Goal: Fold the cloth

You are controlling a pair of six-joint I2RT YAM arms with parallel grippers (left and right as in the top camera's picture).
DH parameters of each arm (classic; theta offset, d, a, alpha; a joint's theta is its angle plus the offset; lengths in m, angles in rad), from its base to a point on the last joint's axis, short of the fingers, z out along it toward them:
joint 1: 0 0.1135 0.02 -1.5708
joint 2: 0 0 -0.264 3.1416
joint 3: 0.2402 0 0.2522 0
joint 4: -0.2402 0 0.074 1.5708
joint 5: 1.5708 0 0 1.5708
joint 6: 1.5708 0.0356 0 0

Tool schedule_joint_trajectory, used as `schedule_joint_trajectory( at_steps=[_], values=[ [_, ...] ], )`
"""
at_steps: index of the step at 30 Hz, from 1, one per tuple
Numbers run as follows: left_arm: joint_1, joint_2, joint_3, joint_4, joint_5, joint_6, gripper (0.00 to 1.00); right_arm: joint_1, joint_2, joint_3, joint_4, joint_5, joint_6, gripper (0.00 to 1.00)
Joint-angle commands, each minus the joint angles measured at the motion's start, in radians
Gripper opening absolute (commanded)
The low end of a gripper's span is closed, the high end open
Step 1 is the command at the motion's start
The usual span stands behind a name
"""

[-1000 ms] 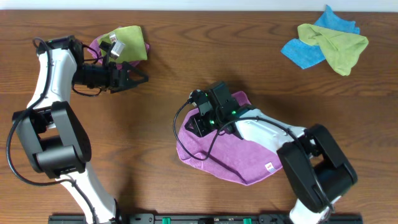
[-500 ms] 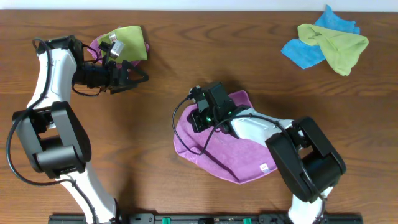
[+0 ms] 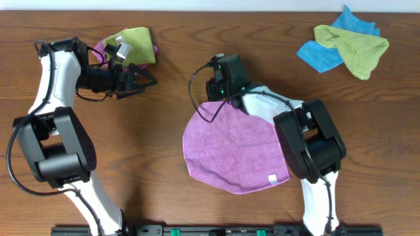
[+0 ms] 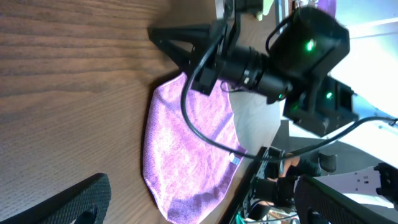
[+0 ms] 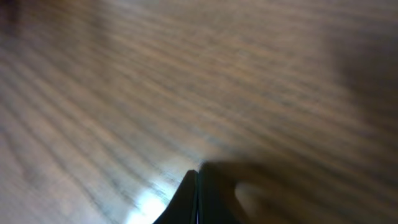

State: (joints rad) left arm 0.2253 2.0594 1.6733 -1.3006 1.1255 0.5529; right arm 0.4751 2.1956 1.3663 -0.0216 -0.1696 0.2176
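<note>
1. The cloth now lies spread almost flat just toward 6 o'clock of the table's centre. A second ago it was bunched and doubled over beneath the right arm.
2. Its white tag sits at the 5 o'clock edge, slightly further toward 9 o'clock than before.
3. The right gripper has travelled toward 12 o'clock, from above the cloth's 9 o'clock edge to its 11 o'clock corner. Its fingers have closed from narrowly parted to pressed together. The wrist view shows only wood grain beyond them, so I cannot tell whether they pinch the corner.
4. The left gripper is unchanged at 10 o'clock, with its jaws spread wide and holding nothing.
5. The lime-green cloth at 11 o'clock and the blue cloth at 1 o'clock have not moved.
</note>
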Motion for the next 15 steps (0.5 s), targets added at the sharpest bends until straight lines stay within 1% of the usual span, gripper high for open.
schedule_joint_trajectory(
  at_steps=[1, 5, 6, 7, 8, 11, 15],
  values=[
    [0.001, 0.005, 0.02, -0.003, 0.009, 0.0, 0.95, -0.003, -0.02, 0.077, -0.074, 0.012, -0.048, 0.01],
    [0.001, 0.005, 0.02, -0.003, 0.009, 0.0, 0.95, 0.005, -0.14, 0.121, -0.167, 0.0, -0.067, 0.02],
    [0.001, 0.005, 0.02, -0.003, 0.01, 0.0, 0.95, 0.008, -0.171, 0.121, -0.189, -0.014, -0.074, 0.05],
    [0.001, 0.005, 0.02, -0.003, 0.013, 0.0, 0.95, 0.011, -0.199, 0.121, -0.222, -0.033, -0.087, 0.16],
    [0.001, 0.005, 0.02, -0.003, 0.018, 0.0, 0.96, 0.017, -0.234, 0.121, -0.286, -0.068, -0.102, 0.46],
    [0.001, 0.005, 0.02, -0.003, 0.027, 0.0, 0.95, 0.032, -0.267, 0.121, -0.426, -0.131, -0.111, 0.54],
    [0.001, 0.005, 0.02, 0.001, 0.028, 0.0, 0.95, 0.057, -0.267, 0.109, -0.579, -0.253, -0.111, 0.55]
  ],
)
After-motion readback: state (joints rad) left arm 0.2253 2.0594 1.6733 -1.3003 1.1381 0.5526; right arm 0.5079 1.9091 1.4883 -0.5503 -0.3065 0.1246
